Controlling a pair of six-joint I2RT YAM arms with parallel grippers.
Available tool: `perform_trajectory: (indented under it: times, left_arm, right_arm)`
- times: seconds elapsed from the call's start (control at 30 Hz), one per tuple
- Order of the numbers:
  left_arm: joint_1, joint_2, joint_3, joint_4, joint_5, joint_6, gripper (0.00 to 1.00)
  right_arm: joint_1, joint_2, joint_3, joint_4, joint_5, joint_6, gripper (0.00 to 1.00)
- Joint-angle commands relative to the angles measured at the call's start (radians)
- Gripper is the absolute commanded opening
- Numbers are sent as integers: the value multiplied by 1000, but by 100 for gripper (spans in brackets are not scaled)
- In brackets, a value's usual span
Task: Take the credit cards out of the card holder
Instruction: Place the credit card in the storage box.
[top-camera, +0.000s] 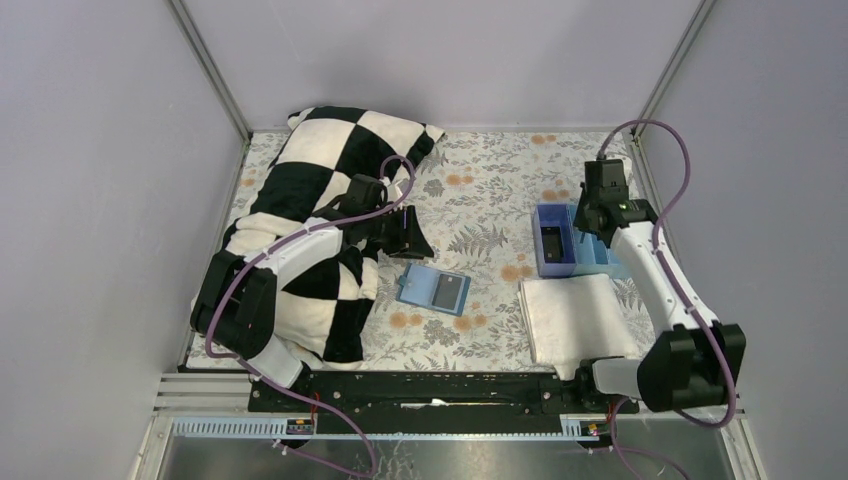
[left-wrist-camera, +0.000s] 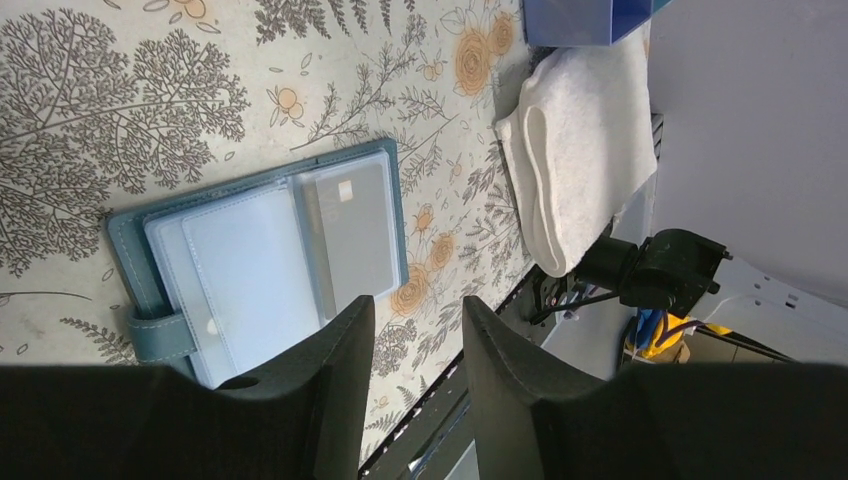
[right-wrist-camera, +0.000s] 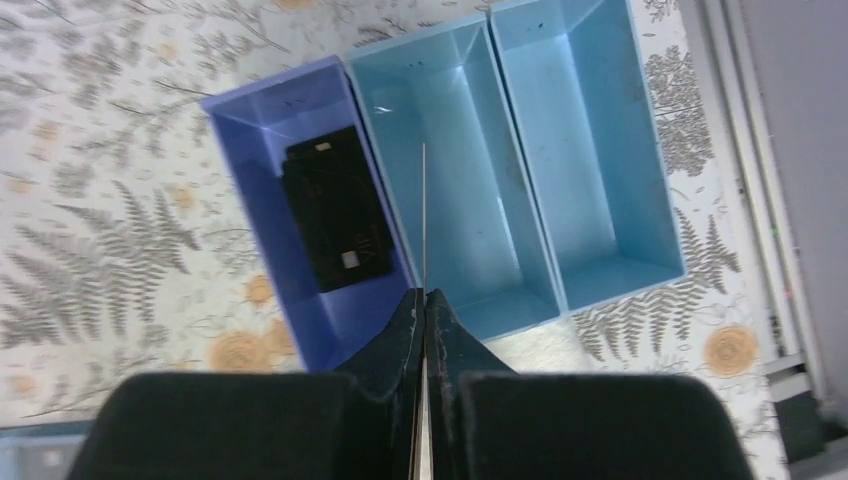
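Note:
The blue card holder lies open on the floral cloth, and the left wrist view shows a grey card in its clear sleeves. My left gripper is open and empty, just beyond the holder's far-left side. My right gripper is shut on a thin card seen edge-on. It holds the card above the middle light-blue bin. A black card lies in the purple bin.
A black-and-white checkered pillow lies under the left arm at the back left. A folded white towel lies in front of the bins. A second light-blue bin stands at the right, near the enclosure wall.

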Motion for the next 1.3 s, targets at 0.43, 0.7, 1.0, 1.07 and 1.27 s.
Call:
perform_trajectory:
  times: [0.43, 0.7, 1.0, 1.07, 1.27]
  left_arm:
    - [0, -24, -48, 68, 59, 24, 43]
    - [0, -24, -49, 65, 55, 30, 44]
    - [0, -8, -42, 64, 63, 27, 45]
    - [-1, -7, -42, 61, 63, 29, 45]
    - [-4, -11, -53, 57, 56, 25, 46]
  right_arm:
    - [-101, 234, 15, 115, -161, -260, 0]
    - [-158, 262, -47, 207, -274, -297, 0]
    - [-195, 293, 2, 180, -284, -275, 35]
    - [-195, 260, 3, 179, -232, -270, 39]
    - [-195, 129, 34, 160, -137, -211, 40]
